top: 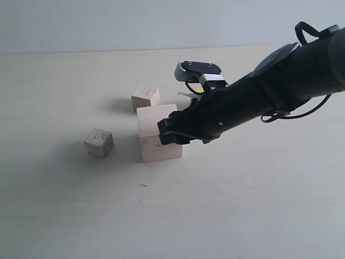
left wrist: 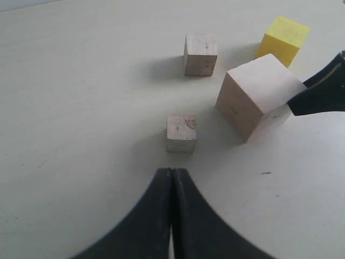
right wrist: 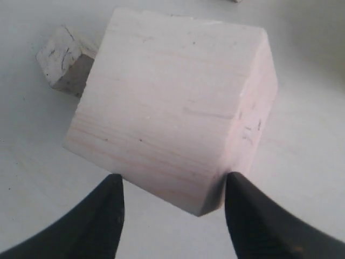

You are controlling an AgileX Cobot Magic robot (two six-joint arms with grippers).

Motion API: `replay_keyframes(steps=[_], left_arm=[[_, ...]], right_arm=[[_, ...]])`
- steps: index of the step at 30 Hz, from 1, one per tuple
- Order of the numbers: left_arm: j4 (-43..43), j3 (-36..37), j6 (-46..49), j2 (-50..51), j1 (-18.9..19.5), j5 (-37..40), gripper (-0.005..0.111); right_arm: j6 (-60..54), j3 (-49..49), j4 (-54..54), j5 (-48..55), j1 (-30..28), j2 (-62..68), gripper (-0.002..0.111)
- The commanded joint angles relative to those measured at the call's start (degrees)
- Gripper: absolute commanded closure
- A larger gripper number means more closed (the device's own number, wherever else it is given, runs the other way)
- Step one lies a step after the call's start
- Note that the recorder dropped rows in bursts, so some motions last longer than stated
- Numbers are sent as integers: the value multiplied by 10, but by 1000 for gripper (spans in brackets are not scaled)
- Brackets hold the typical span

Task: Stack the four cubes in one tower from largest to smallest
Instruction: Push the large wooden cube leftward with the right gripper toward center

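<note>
A pale, matte counter [top: 242,205] is running back to a plain grey-blue wall [top: 108,24], and all four cubes are sitting on it separately, none resting on another. The large pale wooden cube [top: 159,134] is standing flat near the middle of the exterior view. The marked small cube [top: 98,143], with dark scribbles on its faces, is lying apart from it towards the left. The plain small cube [top: 145,97] is sitting just behind the large one's rear left corner, with a narrow gap showing between them in the left wrist view. The yellow cube [left wrist: 283,39] is standing near the large cube on its far side as the left wrist camera sees it. In the exterior view the right arm [top: 269,91] is covering almost all of it.

That arm is reaching in from the right, and the right gripper [right wrist: 172,181] is hanging low at the large cube. Its jaws are standing spread to either side of one of the cube's corners, with the tips right at the cube's edges. Whether they are pressing the wood cannot be told.

The left gripper [left wrist: 171,175] is hovering above bare counter short of the marked small cube, with its jaws pressed together and holding nothing.
</note>
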Motion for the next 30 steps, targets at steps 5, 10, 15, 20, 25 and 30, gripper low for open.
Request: replay_keyframes(steps=[5, 10, 15, 20, 25, 30], left_arm=[[-1, 1, -1, 0, -5, -11, 107], [-1, 1, -1, 0, -5, -9, 107], [-1, 1, -1, 0, -5, -9, 107], [-1, 1, -1, 0, -5, -8, 107], [-1, 1, -1, 0, -5, -8, 107], [-1, 1, -1, 0, -5, -7, 107]], right_arm=[[-8, -2, 28, -6, 15, 7, 54], [-9, -2, 28, -17, 20, 7, 54], [-9, -2, 25, -25, 20, 7, 54], [-9, -2, 24, -38, 20, 6, 54], [-9, -2, 23, -21, 20, 6, 54], [-9, -2, 12, -14, 20, -7, 54]])
